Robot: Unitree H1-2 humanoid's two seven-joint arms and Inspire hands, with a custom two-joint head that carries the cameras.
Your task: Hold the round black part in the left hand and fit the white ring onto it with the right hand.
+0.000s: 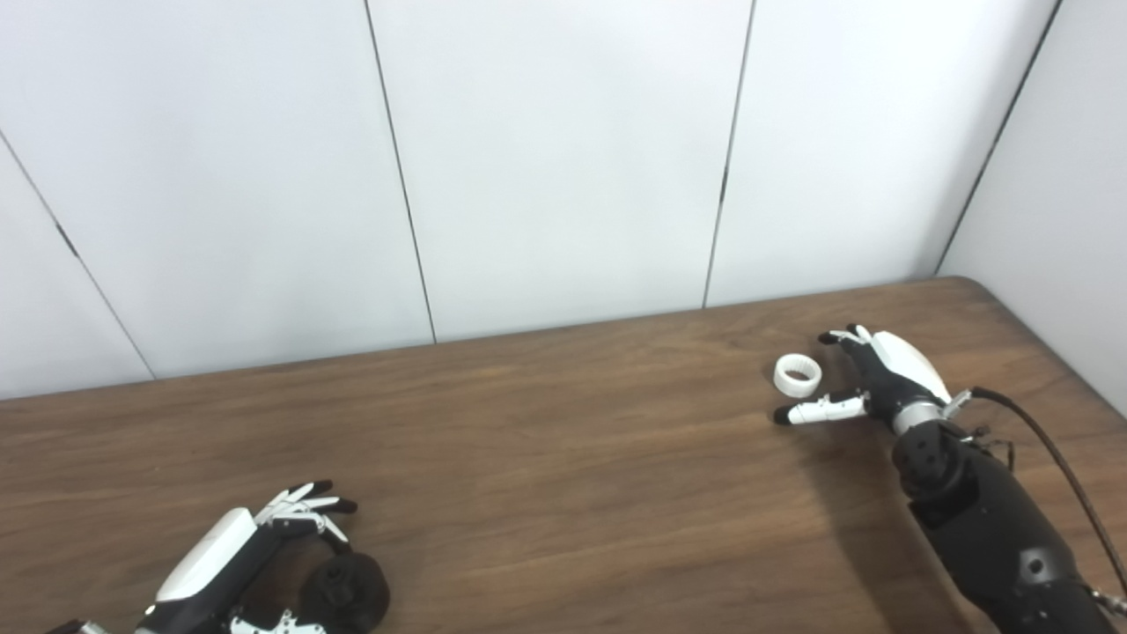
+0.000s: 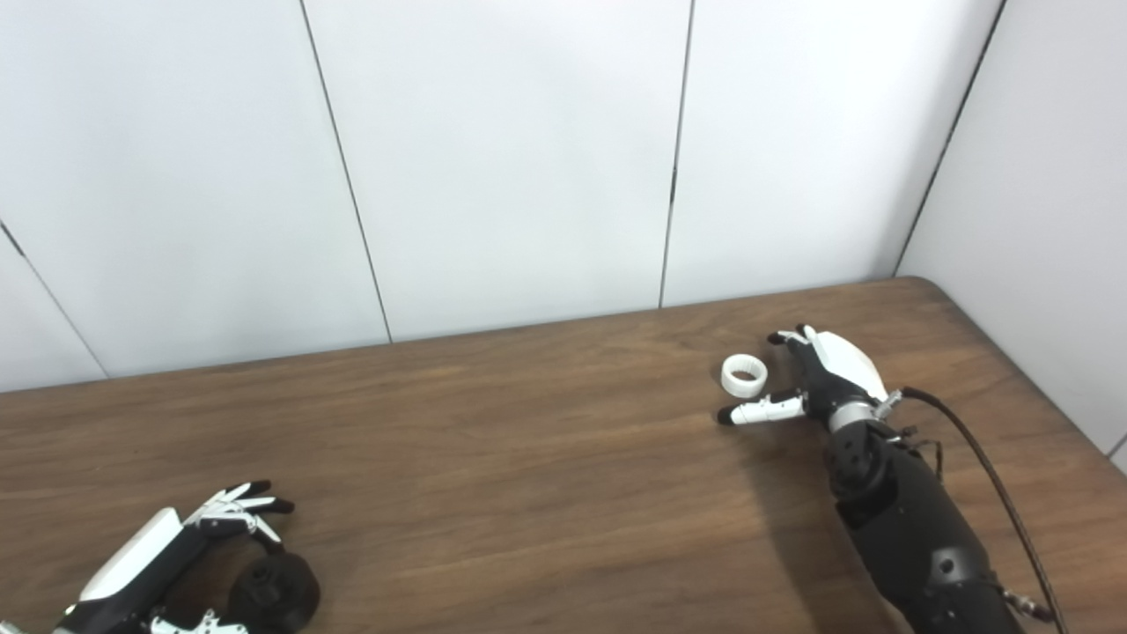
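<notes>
A: Ring (image 1: 798, 374) first — where do you see it?

B: You have it lying flat on the counter (image 1: 563, 458), hole up, toward the far right. It sits in the gap between the right hand's (image 1: 867, 379) thumb (image 1: 814, 410) and its curled fingers (image 1: 836, 337). From your head cameras I cannot tell whether either touches it; the thumb looks just short of it.

A: So is my right hand holding it?

B: No. That hand is spread wide around the ring, thumb stretched out to the left along the counter, fingers arched over the far side. Nothing is gripped.

A: And the black part (image 1: 345, 596)?

B: Near the bottom left edge, resting on the counter, well apart from the ring. It is round and dark, with a raised hub in the middle.

A: My left hand (image 1: 255, 550)?

B: It is open too. The fingers (image 1: 304, 506) fan out above and behind the part, and the thumb lies low along the near side by the picture's edge. The part sits inside that open span, out by the fingertips, but you are not clamped on it.

A: Anything else around?

B: A black cable (image 1: 1057, 458) runs off your right wrist along the arm. White wall panels (image 1: 563, 158) stand behind the counter.
</notes>
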